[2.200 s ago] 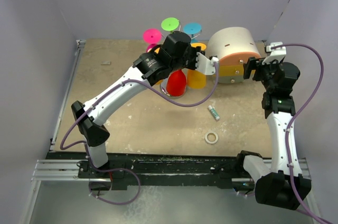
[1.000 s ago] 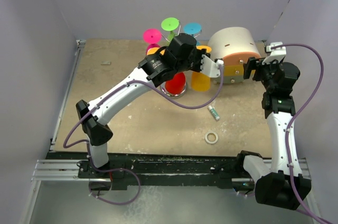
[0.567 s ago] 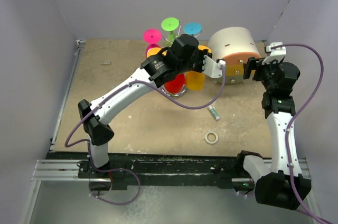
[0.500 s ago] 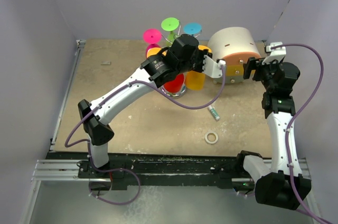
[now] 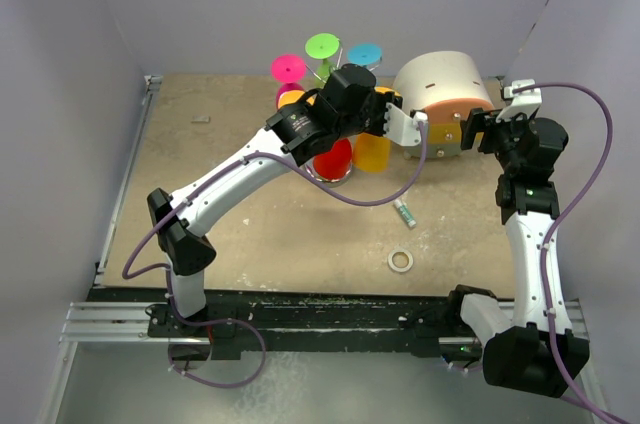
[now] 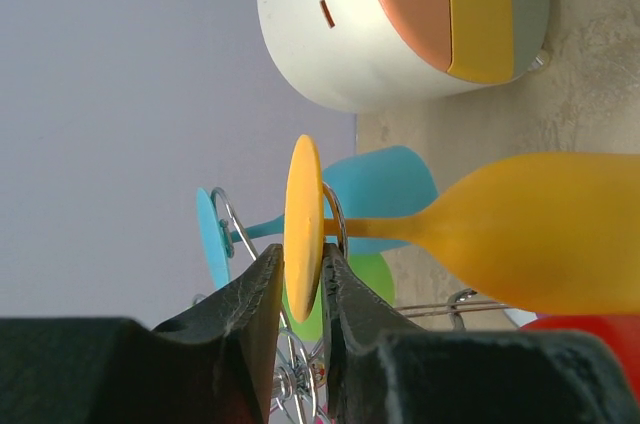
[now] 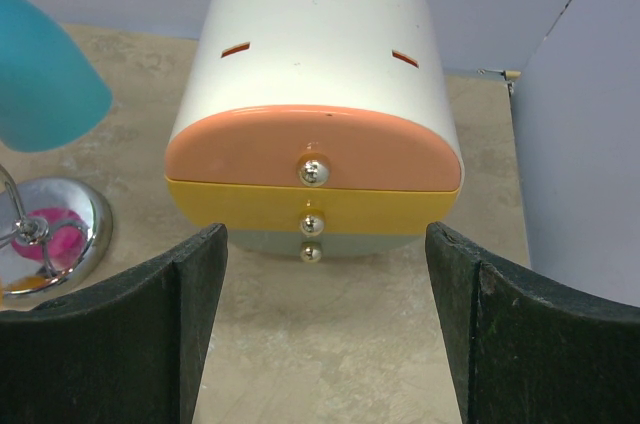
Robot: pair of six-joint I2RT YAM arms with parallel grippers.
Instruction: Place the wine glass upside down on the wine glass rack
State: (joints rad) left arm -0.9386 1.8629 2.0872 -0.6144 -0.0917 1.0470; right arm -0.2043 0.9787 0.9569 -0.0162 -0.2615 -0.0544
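**Top view:** My left gripper reaches over a cluster of coloured glasses at the back of the table. The bowl of the yellow wine glass hangs just below it, beside a red glass. My right gripper hangs near the round white-and-orange drawer box. A tape roll and a small tube lie nearer my bases.

**Left wrist view:** My two fingers closely flank the thin yellow foot of the wine glass. I cannot tell whether they press on it or stand a sliver clear. The stem runs through a chrome curl of the wine glass rack, so the glass is upside down on the rack. A blue glass and a green glass hang just behind it.

**Right wrist view:** My right fingers stand wide apart with nothing between them, facing the drawer box's three small knobs. The rack's mirrored base sits at the left edge, with a blue bowl above it.
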